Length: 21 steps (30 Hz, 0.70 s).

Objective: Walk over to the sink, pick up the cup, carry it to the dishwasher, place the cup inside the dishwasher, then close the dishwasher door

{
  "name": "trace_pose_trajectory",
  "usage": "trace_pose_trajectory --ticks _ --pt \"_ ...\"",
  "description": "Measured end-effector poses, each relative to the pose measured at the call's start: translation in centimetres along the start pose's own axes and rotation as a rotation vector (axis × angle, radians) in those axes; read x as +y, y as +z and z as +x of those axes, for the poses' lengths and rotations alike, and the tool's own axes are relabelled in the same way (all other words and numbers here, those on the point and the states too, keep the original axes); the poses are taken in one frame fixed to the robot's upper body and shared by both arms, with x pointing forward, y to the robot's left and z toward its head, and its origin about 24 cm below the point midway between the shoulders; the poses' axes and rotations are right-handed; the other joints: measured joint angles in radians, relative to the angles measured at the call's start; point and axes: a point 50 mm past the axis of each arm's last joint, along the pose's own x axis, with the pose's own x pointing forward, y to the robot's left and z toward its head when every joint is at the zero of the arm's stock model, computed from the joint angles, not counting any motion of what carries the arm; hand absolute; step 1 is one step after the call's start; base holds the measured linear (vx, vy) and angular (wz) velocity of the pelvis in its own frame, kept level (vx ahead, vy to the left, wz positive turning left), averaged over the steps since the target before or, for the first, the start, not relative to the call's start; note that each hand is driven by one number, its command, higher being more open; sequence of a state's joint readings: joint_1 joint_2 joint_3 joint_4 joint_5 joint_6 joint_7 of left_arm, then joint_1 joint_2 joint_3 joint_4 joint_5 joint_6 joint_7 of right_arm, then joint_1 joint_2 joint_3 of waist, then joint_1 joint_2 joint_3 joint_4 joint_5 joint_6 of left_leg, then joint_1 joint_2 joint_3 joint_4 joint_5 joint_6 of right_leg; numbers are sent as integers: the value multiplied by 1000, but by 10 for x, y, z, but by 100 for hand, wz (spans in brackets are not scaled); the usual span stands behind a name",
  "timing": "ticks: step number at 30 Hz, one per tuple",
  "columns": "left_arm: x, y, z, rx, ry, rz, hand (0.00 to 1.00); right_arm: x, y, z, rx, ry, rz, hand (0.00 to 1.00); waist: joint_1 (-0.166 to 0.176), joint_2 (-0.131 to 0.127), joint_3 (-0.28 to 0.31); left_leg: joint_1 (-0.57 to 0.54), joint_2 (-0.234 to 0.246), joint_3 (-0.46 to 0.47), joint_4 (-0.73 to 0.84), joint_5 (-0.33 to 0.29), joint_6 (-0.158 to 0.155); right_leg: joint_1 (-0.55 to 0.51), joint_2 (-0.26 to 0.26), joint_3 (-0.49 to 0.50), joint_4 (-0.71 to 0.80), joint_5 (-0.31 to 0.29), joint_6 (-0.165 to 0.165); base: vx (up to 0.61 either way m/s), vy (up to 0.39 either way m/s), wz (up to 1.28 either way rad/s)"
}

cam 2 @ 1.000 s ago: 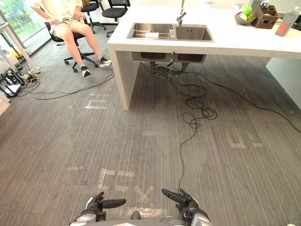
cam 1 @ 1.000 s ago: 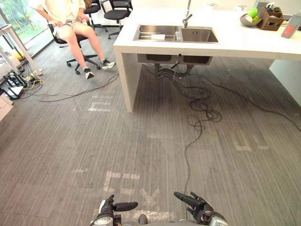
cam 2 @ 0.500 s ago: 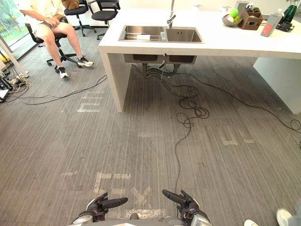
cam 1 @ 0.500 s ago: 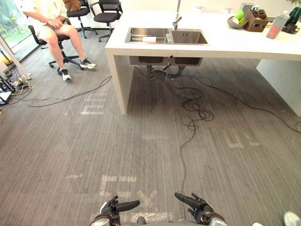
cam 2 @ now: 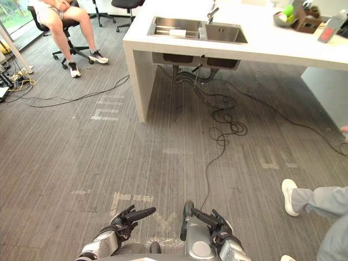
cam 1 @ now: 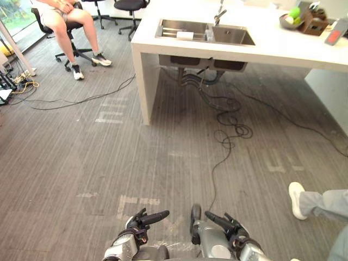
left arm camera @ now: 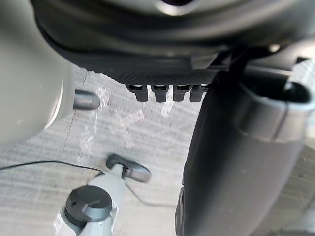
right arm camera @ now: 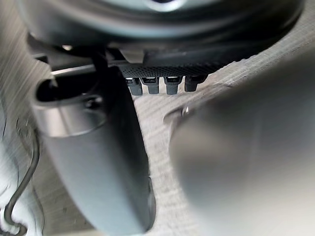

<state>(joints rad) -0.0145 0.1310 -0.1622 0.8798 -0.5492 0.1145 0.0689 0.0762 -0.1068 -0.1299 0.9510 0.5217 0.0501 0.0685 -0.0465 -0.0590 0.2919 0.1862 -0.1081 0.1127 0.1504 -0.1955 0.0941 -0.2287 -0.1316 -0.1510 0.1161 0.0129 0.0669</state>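
Far ahead and to the left of my left hand [cam 1: 139, 222], a person [cam 1: 66, 15] sits on a chair, so I would not drift that way. That hand hangs low, fingers loose and spread, holding nothing. Well ahead of both hands the counter [cam 1: 283, 48] carries the sink [cam 1: 234, 37]. The cup should be there, but from here I cannot pick it out for sure. I judge the walk barely begun. To do it well I would head straight for the sink's front and keep my arms tucked. My right hand [cam 1: 230, 228] is equally slack and empty. Near it on the right is a shoe [cam 1: 296, 199] of a standing person, so I would give that side room too.
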Motion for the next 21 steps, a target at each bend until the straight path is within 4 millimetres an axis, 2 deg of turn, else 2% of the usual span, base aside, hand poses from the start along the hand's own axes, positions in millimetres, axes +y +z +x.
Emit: trace_pose_trajectory --ticks 1,2,3,4,5,6,7,8,9,10,11,12,14,15,16,17,18,19,20,21 --pt "1 2 0 -8 3 1 100 -1 -1 0 1 -1 12 100 0 0 0 -3 5 -8 15 -23 -9 -6 2 0 28 8 -14 438 -199 23" --pt "2 3 0 -19 9 3 100 -3 0 0 -1 -1 31 100 -3 10 -1 -17 25 -13 46 -64 -28 -32 6 -20 89 14 -56 411 -191 16" --pt "2 3 0 -18 14 3 100 -4 2 -1 -5 -4 39 100 -4 21 -5 -24 42 -13 61 -86 -43 -52 12 -34 135 2 -73 482 -225 9" --pt "4 -2 0 -2 31 0 100 -9 2 -2 -5 -17 42 100 -4 44 -23 -15 81 -5 69 -118 -91 -69 31 -66 204 -18 -96 442 -186 -5" --pt "6 -5 -1 8 44 -2 100 -11 2 -2 -2 -20 37 100 0 53 -34 -9 101 8 102 -134 -114 -70 41 -79 215 -18 -105 594 -222 -2" --pt "8 0 1 1 65 -3 100 -11 4 -2 -4 -19 24 100 -7 53 -30 -106 147 43 347 -133 -138 -69 46 -100 274 -54 -178 612 -242 -6" --pt "4 -1 1 -6 61 -12 100 -12 7 -1 -6 -17 -5 100 -7 63 -31 -211 220 90 619 -46 -177 -39 66 -103 299 -106 -186 623 -251 2" --pt "1 4 1 -34 58 -13 100 -12 9 -1 -11 -14 -19 100 -8 73 -27 -258 254 90 736 7 -166 -8 78 -108 301 -128 -201 638 -258 -8" --pt "-3 11 1 -73 46 -28 100 -13 11 -1 -9 -16 -61 100 -3 80 -14 -328 300 81 936 -2 -151 59 105 -108 309 -178 -218 647 -223 -13" --pt "-5 20 1 -111 38 -40 100 -9 16 1 -18 -1 -88 100 2 77 5 -389 307 58 1034 -12 -137 131 114 -105 312 -219 -224 623 -207 -20" --pt "-7 24 1 -128 32 -44 100 -8 18 2 -25 5 -89 100 4 75 9 -420 301 53 1042 -14 -139 160 116 -103 309 -232 -224 569 -179 -28" --pt "-12 30 0 -161 14 -47 100 -5 25 3 -42 16 -93 100 6 72 16 -474 286 66 985 -16 -142 216 120 -94 280 -245 -221 542 -141 -35" --pt "-18 36 -2 -199 -9 -56 100 1 37 5 -74 36 -99 100 10 66 21 -514 238 110 740 -13 -146 301 120 -69 197 -245 -213 644 -118 -39" --pt "-22 39 -3 -221 -24 -60 100 5 46 5 -98 49 -88 100 16 65 23 -514 193 125 504 12 -154 347 121 -52 154 -252 -189 634 -60 -39" --pt "-26 39 -6 -245 -36 -58 100 7 49 6 -107 53 -65 100 27 76 28 -492 145 117 237 85 -152 390 131 -33 128 -263 -167 524 -25 -39" --pt "-28 39 -7 -255 -43 -63 100 4 51 5 -108 44 -65 100 34 84 30 -479 125 109 114 138 -149 410 140 -23 118 -269 -157 515 19 -44" --pt "-30 37 -9 -275 -51 -76 100 0 50 5 -102 31 -45 100 54 122 30 -462 103 81 -66 235 -148 457 180 1 96 -280 -139 511 83 -50" --pt "-29 33 -11 -283 -45 -86 100 -5 47 4 -90 21 -34 100 71 162 30 -464 118 87 -95 259 -128 505 239 38 79 -297 -118 508 119 -63" --pt "-23 33 -12 -289 -29 -83 100 -6 41 4 -72 18 -28 100 88 179 29 -461 133 71 -64 381 -21 546 270 68 74 -318 -113 522 136 -43" --pt "-18 33 -12 -291 -10 -77 100 -6 36 4 -51 21 -16 100 93 169 30 -460 133 75 -39 457 39 573 269 77 69 -325 -112 415 108 -8"
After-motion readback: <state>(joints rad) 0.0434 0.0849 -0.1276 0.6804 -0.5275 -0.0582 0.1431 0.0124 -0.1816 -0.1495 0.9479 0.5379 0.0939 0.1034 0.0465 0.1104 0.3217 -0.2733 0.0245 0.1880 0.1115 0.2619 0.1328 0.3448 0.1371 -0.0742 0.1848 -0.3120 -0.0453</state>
